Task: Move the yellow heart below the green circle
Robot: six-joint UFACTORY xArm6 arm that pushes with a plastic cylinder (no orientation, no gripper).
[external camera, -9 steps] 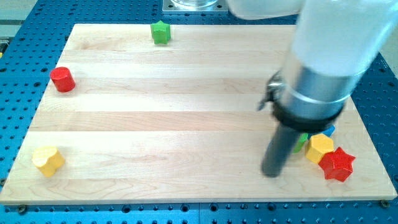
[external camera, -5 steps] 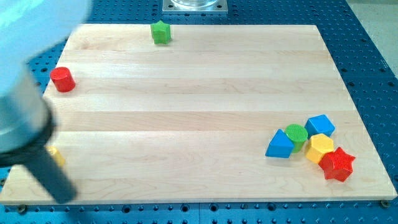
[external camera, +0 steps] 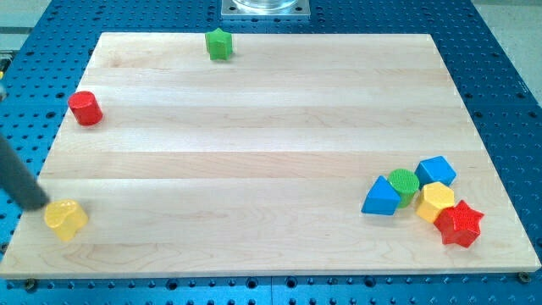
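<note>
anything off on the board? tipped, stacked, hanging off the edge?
Nothing stands out. All blocks lie flat on the board: yellow heart at the view's lower left with my tip just to its left, green circle in the cluster at lower right, none overhanging.

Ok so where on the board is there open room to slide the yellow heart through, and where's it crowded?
The wide middle is bare, between the yellow heart and red cylinder at the view's left and the cluster at the right. It is crowded there: blue triangle, green circle, blue block, yellow hexagon, red star. My tip sits by the heart.
</note>
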